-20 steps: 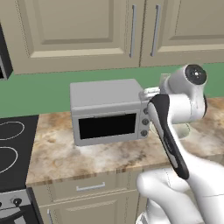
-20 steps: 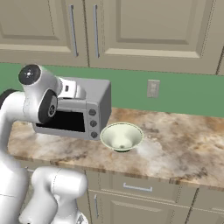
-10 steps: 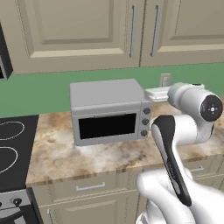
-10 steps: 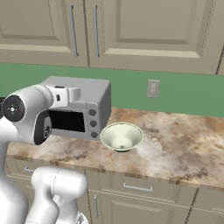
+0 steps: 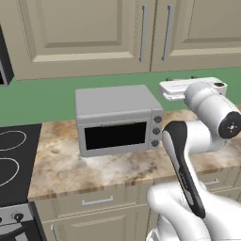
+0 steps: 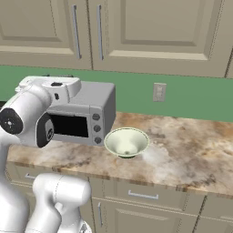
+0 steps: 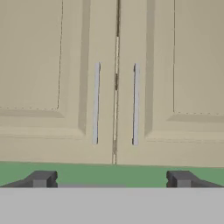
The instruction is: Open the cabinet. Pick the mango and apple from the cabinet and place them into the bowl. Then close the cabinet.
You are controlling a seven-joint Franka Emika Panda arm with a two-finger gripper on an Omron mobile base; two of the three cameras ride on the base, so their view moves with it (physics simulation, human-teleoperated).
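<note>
Beige cabinet [image 7: 116, 83] doors face my hand camera, both shut, their two silver handles [image 7: 96, 103] flanking the centre seam in mid-frame. My jaws [image 7: 111, 178] are released, tips spread wide at the bottom edge, holding nothing. I judge I'm on the opening step: next I must advance and close on one handle, then pull it outward. Left to right in the right base view: microwave [image 6: 84, 113], then bowl [image 6: 127, 142] on the worktop [image 6: 182, 150] near centre. Mango and apple are presumably behind the doors. Compared with a second ago, my gripper has risen slightly and my hand turned toward the cabinet.
</note>
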